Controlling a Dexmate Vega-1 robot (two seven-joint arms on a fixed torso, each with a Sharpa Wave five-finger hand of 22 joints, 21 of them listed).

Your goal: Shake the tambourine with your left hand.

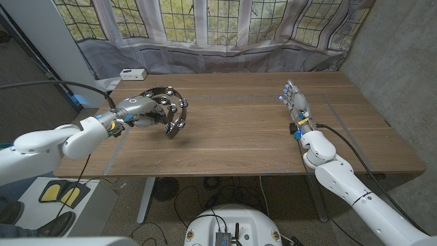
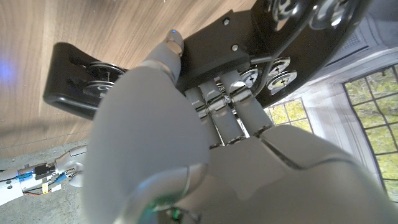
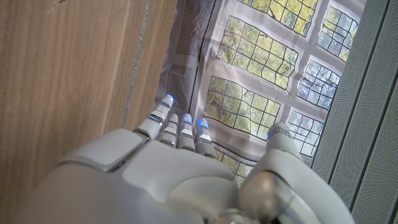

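Overhead, the left arm reaches in from the near left corner, its left hand raised over the table's left part. The right arm lies along the right side, and the right hand stands on edge with fingers pointing toward the far edge.

The table is brown wood. A draped grey sheet and a leaded window stand behind it. A small white box sits at the far left corner.

The left fingers curl around the frame of the tambourine, gripping it; the black ring with metal jingles is tilted above the wood. The right fingers are straight, close together, and hold nothing.
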